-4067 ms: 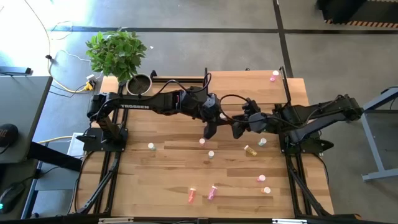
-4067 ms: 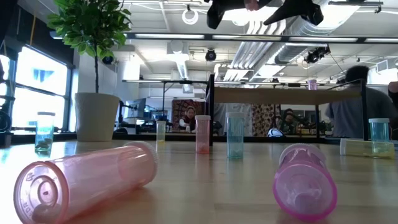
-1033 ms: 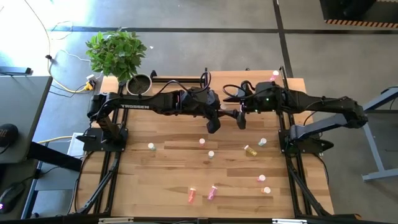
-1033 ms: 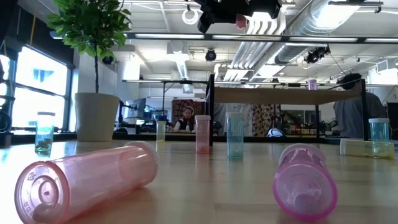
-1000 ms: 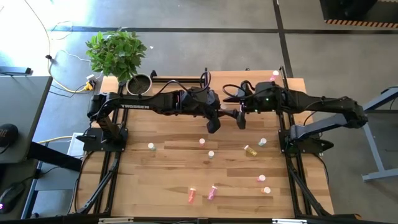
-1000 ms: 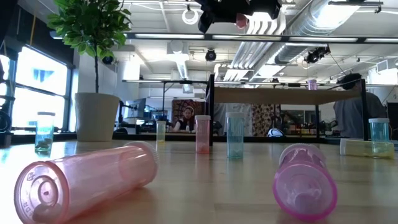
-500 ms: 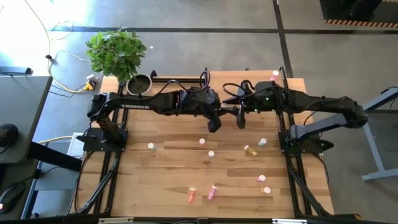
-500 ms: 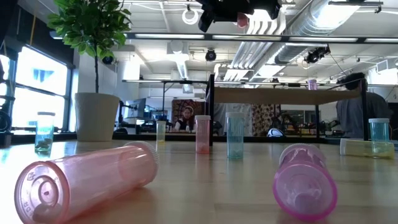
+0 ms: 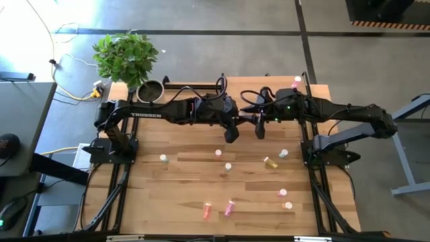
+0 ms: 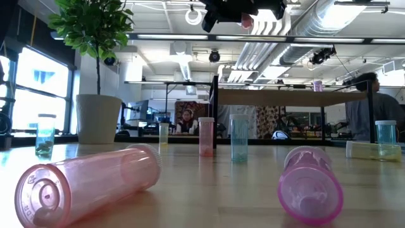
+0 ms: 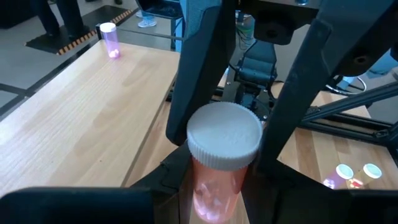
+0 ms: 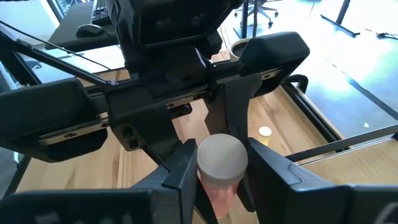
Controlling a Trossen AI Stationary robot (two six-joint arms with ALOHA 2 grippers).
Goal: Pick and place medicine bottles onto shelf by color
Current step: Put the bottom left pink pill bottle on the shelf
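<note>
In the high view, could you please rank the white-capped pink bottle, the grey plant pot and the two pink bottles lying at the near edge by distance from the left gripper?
1. White-capped pink bottle, between the left gripper fingers and the right gripper.
2. Grey plant pot, at the far left corner.
3. Two lying pink bottles, at the near edge.

Worktop (image 9: 188, 181) — pale wood planks, matt, visible grain. Medicine bottles (image 10: 95, 182) — translucent glossy plastic; held pink bottle (image 11: 219, 180) has a matt white cap. Left gripper (image 11: 227, 149), right gripper (image 12: 221, 168) — smooth black plastic. Shelf (image 10: 291, 98) — light wood board, black metal posts.
</note>
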